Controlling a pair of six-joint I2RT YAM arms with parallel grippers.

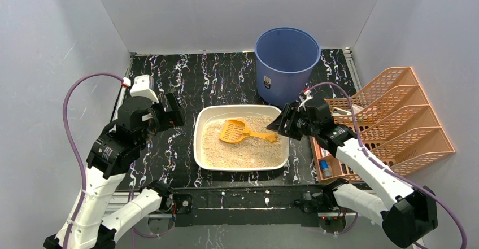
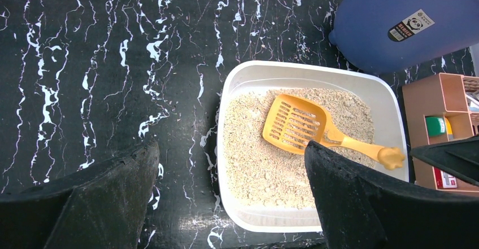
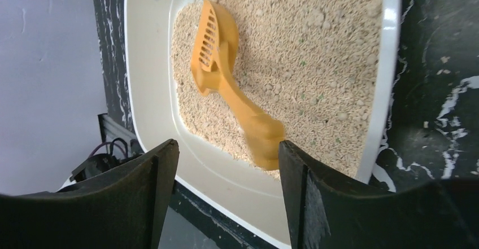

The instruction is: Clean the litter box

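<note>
The litter box (image 1: 199, 142) is a shallow white tray of tan litter at the table's middle. It also shows in the left wrist view (image 2: 226, 91) and the right wrist view (image 3: 147, 62). An orange slotted scoop (image 1: 234, 130) lies on the litter, handle pointing right; it shows in both wrist views (image 2: 296, 126) (image 3: 217, 57). My right gripper (image 1: 281, 123) (image 3: 227, 147) is open at the box's right rim, with the handle end beside one finger and not gripped. My left gripper (image 1: 169, 110) (image 2: 231, 153) is open and empty, above the table left of the box.
A tall blue bucket (image 1: 286, 62) (image 2: 406, 17) stands behind the box's right end. An orange-pink lattice rack (image 1: 395, 119) (image 2: 440, 108) lies to the right, close to the right arm. Grey walls enclose the black marbled table (image 1: 186, 79).
</note>
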